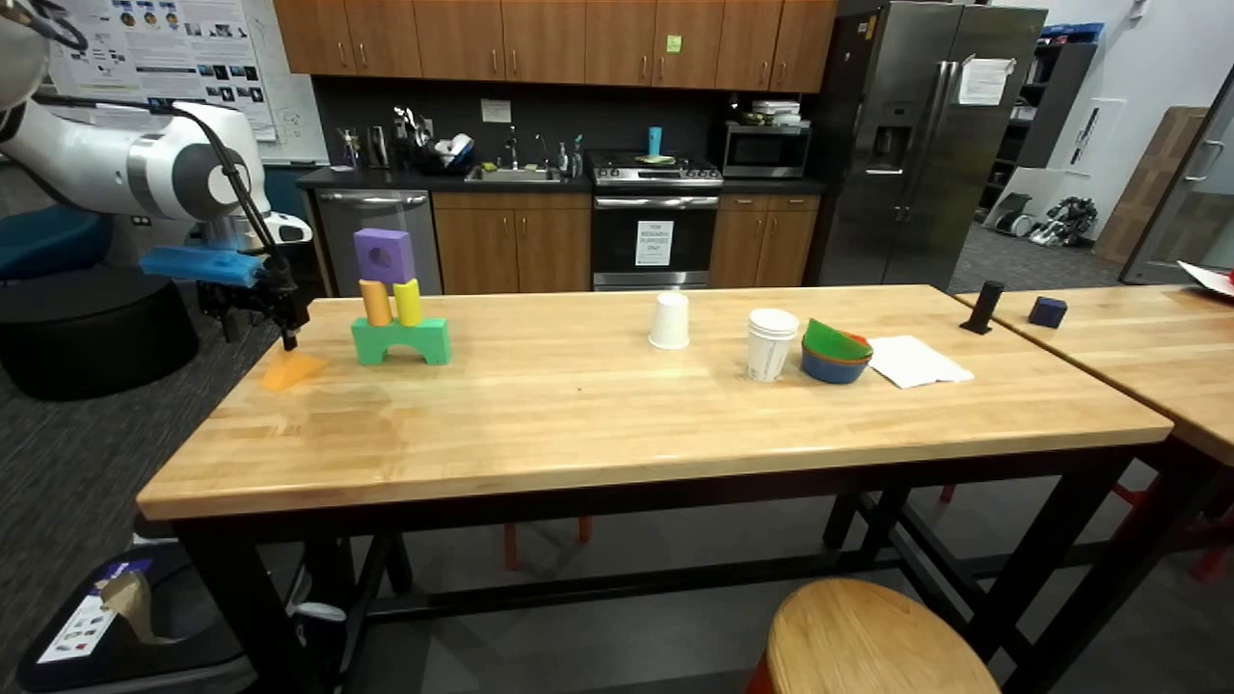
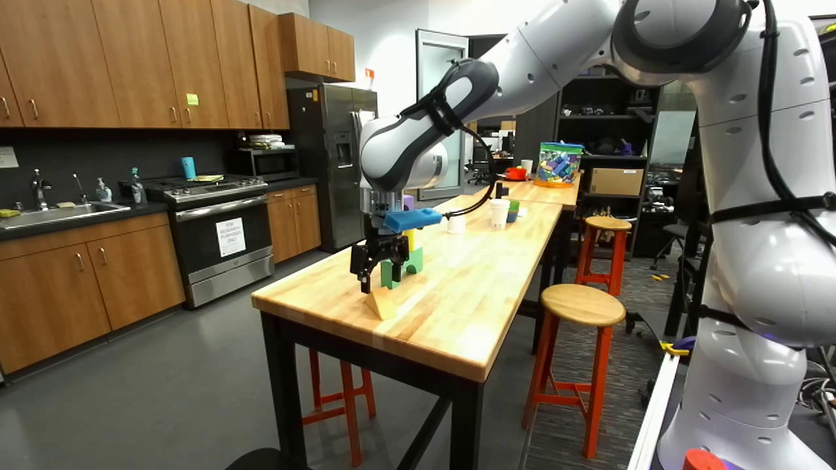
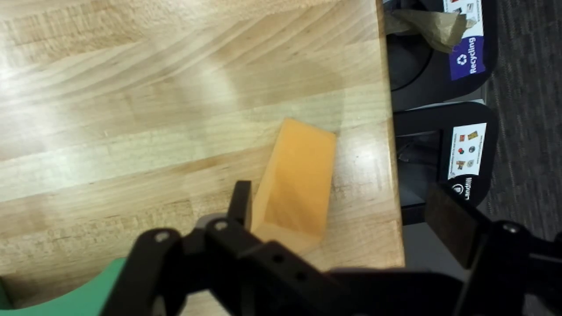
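In an exterior view, on the table, the wedge is set below the gripper, left of the arch. Two pillars are borne by the arch, and a block by them. Farther right, a cup, stacked cups, bowls and paper are ranged.

Tons of passing room along the near long edge of the pale wooden worktop in an exterior view. Main snag's the stacked green arch block, orange cylinder, yellow cylinder and purple block with a round hole by the far left corner. An orange wedge-shaped block near the left short edge fills the space under the black two-finger gripper.
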